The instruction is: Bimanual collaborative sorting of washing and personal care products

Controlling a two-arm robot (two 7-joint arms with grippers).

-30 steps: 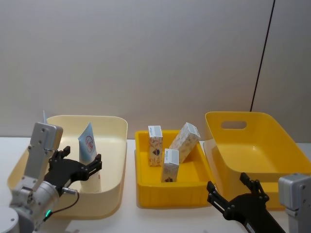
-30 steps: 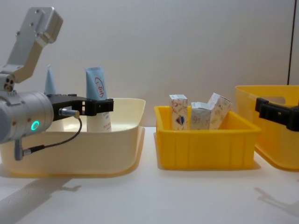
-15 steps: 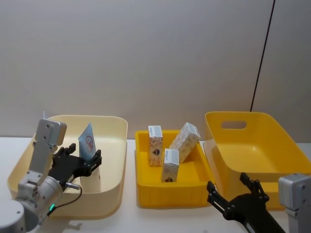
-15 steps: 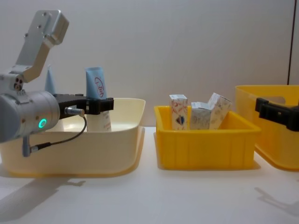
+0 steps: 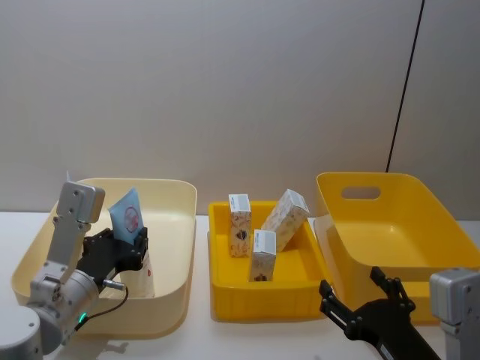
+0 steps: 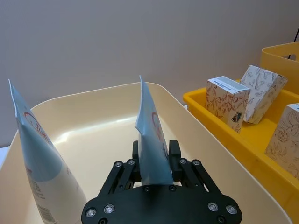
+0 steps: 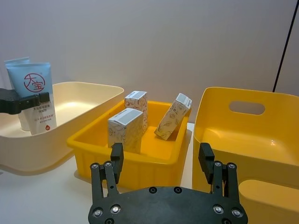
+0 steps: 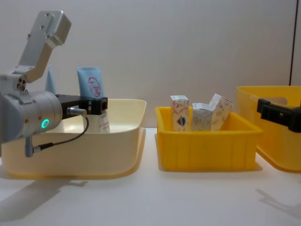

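My left gripper point(image 5: 129, 247) is shut on a pale blue squeeze tube point(image 5: 127, 216) with a red round logo, inside the cream bin point(image 5: 182, 247) on the left. In the left wrist view the tube point(image 6: 152, 140) stands clamped between the jaws, and a second tube point(image 6: 32, 158) stands beside it. From the chest the held tube point(image 8: 91, 84) leans slightly left in the gripper point(image 8: 96, 106). Three whitish printed cartons point(image 5: 240, 214) point(image 5: 286, 217) point(image 5: 262, 255) sit in the middle yellow bin point(image 5: 262, 301). My right gripper point(image 5: 367, 296) hovers open low at the right front, nothing between its fingers point(image 7: 117, 158).
A large yellow bin point(image 5: 397, 225) with a handle slot stands at the right, holding nothing I can see. The white table runs along the front of all three bins. A plain wall closes the back.
My left gripper has closed on the tube. The tube now leans left. My right gripper has not moved.
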